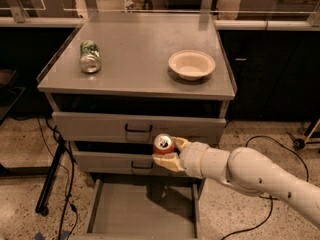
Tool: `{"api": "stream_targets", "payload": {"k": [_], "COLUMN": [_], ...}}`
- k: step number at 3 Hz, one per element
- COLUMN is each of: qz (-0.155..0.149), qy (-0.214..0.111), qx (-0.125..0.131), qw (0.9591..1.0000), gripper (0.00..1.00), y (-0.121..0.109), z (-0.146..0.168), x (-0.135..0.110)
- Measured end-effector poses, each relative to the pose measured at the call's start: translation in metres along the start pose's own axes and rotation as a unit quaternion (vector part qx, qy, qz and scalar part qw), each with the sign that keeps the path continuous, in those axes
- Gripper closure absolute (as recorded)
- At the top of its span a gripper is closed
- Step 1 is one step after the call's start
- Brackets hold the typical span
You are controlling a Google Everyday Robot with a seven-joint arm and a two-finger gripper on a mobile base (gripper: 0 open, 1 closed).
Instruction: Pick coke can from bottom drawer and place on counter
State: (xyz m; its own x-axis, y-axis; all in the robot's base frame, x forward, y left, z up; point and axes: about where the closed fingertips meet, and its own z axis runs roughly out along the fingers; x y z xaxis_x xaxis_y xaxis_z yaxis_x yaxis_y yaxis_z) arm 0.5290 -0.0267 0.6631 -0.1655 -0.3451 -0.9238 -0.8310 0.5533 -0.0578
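Holding the small red coke can (163, 144) clamped between its fingers, the cream gripper (169, 152) hangs before the grey middle drawer (107, 161), above the open, shallow grey bottom drawer (145, 211). The pick looks done; placing the can on the flat grey metal surface (145, 44) is left.

The coke can (163, 144) sits in the fingers (165, 161) above the bottom drawer (141, 213).

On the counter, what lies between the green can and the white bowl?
Nothing: in the camera view, the counter is bare between the green can and the white bowl. The gripper holds the coke can lower, before the middle drawer.
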Motion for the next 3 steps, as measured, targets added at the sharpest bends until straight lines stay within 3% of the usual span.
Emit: {"api": "stream_targets", "payload": {"k": [1, 2, 3], "qz": [-0.001, -0.031, -0.080], "qy": [-0.002, -0.031, -0.055], "qx": [-0.001, -0.024, -0.036], "qw": [1.0000, 0.9987, 0.9946], "gripper": [1.00, 1.00, 1.00], "y": [0.000, 0.006, 0.010], "z": [0.000, -0.009, -0.024], "x": [-0.003, -0.053, -0.111]}}
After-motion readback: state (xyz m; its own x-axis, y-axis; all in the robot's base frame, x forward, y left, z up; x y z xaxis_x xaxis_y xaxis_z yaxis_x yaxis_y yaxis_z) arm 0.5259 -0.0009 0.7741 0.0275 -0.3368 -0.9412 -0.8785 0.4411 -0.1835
